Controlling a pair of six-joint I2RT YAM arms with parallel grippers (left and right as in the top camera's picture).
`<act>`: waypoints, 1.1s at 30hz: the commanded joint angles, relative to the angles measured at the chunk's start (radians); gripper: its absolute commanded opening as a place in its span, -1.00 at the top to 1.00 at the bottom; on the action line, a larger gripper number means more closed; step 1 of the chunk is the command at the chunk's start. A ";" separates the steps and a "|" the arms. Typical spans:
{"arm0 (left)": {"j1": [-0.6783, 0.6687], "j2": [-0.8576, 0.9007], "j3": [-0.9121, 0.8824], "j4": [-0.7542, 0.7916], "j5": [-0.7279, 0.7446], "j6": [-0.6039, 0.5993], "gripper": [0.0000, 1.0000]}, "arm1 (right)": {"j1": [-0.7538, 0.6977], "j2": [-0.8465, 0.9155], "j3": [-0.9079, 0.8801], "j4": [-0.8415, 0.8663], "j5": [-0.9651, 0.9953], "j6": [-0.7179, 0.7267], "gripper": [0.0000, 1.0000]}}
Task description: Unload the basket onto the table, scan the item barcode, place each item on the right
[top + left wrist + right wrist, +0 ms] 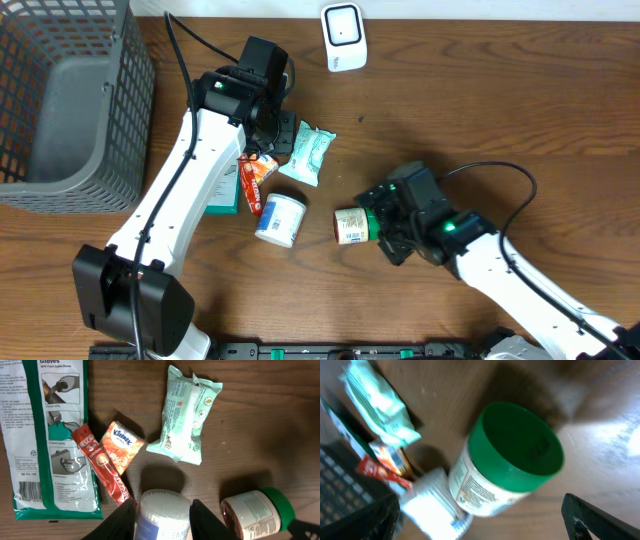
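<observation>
- My right gripper (375, 226) is nearest the table's (520, 110) front edge, a little right of the middle. Its jaws are spread as wide as they go, one on each side of the jar (349, 227). My wrist view shows a gap on both sides, so I have hold of nothing.
- The jar lies on its side with its green lid (520, 445) facing my right wrist and its base pointing toward the left edge. The printed label wraps around its white body.
- Just left of the jar is a white tub (280, 220), apart from it and tilted on the wood.
- Left of the tub, partly under my left arm, a gloves packet (45, 435) lies flat with its long side running front to back.
- Against the packet's right side lies a red coffee sachet (102, 467). An orange Kleenex pack (120, 447) touches it on the far side.
- Further back and to the right, a mint-green wipes packet (307, 153) lies flat, near the Kleenex pack but apart from it.
- My left gripper (163, 510) hangs above this cluster with its dark fingers (120, 522) partly apart. In my wrist view the tub shows between them, but from overhead nothing is gripping the tub, so this hand is empty.
- A grey mesh basket (135, 130) fills the far left corner.
- The white scanner (343, 37) stands at the far edge about midway across, well apart from the jar.
</observation>
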 commanded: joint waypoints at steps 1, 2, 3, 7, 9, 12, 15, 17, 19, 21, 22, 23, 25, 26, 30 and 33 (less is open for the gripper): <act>0.001 0.003 -0.009 -0.005 -0.019 -0.001 0.24 | 0.040 0.048 -0.002 0.010 0.164 0.161 -0.98; 0.001 0.003 -0.009 -0.005 -0.019 -0.001 0.24 | 0.045 0.066 -0.002 0.013 0.159 0.192 -0.98; 0.001 0.003 -0.009 -0.006 -0.019 -0.001 0.24 | 0.050 0.083 -0.002 0.020 0.144 0.213 -0.99; 0.001 0.003 -0.009 -0.007 -0.019 -0.001 0.23 | 0.055 0.148 -0.002 0.037 0.113 0.259 -0.99; 0.001 0.003 -0.009 -0.007 -0.019 -0.001 0.24 | 0.054 0.172 -0.002 0.040 0.136 0.273 -0.99; 0.001 0.003 -0.009 -0.007 -0.019 -0.001 0.24 | 0.051 0.207 -0.002 0.066 0.156 0.275 -0.98; 0.001 0.003 -0.009 -0.008 -0.019 -0.001 0.24 | 0.051 0.233 -0.002 0.099 0.158 0.275 -0.98; 0.001 0.003 -0.009 -0.008 -0.019 -0.001 0.23 | 0.051 0.241 -0.002 0.112 0.176 0.268 -0.91; 0.001 0.003 -0.009 -0.008 -0.019 -0.001 0.23 | 0.051 0.240 -0.002 0.112 0.202 0.224 -0.76; 0.001 0.003 -0.009 -0.008 -0.019 -0.001 0.22 | 0.047 0.237 -0.002 0.112 0.209 0.182 -0.73; 0.001 0.003 -0.009 -0.008 -0.019 -0.001 0.22 | 0.042 0.233 -0.002 0.112 0.208 0.152 -0.73; 0.001 0.003 -0.009 -0.007 -0.019 -0.001 0.22 | 0.037 0.230 -0.002 0.112 0.208 0.127 -0.73; 0.002 0.003 -0.009 -0.005 -0.020 0.000 0.22 | 0.025 0.214 -0.002 0.112 0.206 0.070 -0.67; 0.002 0.003 -0.009 -0.002 -0.020 0.000 0.22 | 0.019 0.204 -0.002 0.112 0.205 0.042 -0.65; 0.008 0.003 -0.009 0.016 -0.020 -0.001 0.22 | -0.006 0.158 -0.002 0.112 0.210 -0.093 -0.51; 0.018 0.003 -0.009 0.026 -0.020 -0.001 0.22 | -0.021 0.140 -0.002 0.111 0.208 -0.121 -0.40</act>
